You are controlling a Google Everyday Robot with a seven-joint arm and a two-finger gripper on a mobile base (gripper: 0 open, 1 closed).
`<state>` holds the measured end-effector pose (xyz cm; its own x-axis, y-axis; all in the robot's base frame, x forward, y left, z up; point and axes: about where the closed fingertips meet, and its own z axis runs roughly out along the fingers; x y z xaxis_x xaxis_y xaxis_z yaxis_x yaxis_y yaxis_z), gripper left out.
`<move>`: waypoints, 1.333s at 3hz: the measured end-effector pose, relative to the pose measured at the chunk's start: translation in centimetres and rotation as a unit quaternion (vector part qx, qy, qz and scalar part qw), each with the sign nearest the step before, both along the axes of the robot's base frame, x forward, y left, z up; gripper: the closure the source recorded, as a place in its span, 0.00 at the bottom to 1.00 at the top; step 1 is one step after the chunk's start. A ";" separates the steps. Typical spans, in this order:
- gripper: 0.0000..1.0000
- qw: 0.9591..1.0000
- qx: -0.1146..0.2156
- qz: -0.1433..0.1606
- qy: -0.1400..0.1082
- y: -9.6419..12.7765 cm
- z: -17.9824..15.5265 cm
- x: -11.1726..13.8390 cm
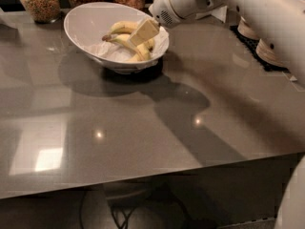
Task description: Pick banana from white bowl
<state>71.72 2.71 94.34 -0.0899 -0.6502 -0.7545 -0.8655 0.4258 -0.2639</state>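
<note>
The white bowl [80, 19] is wide and glossy with a slanted rim. It stands at the back of the grey table and is lined with crumpled white paper. Yellow bananas [135, 49] lie in its right half. My gripper [143, 31] reaches in from the upper right on the white arm [228, 4]. It sits right over the bananas, just inside the bowl's right rim. Its cream tip covers part of the bananas, and I cannot tell if it touches them.
Glass jars of grains and nuts [40, 1] stand in a row behind the bowl. Stacked off-white paper bowls [269, 54] sit on a dark mat at the back right. The table's front edge [143, 178] runs across the lower part of the view.
</note>
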 end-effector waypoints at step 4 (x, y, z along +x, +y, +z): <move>0.56 0.997 0.028 -0.007 0.068 2.6 -5.5 1.9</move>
<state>73.60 5.33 88.88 -0.2037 -0.6054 -0.7694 -0.8852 0.4497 -0.1195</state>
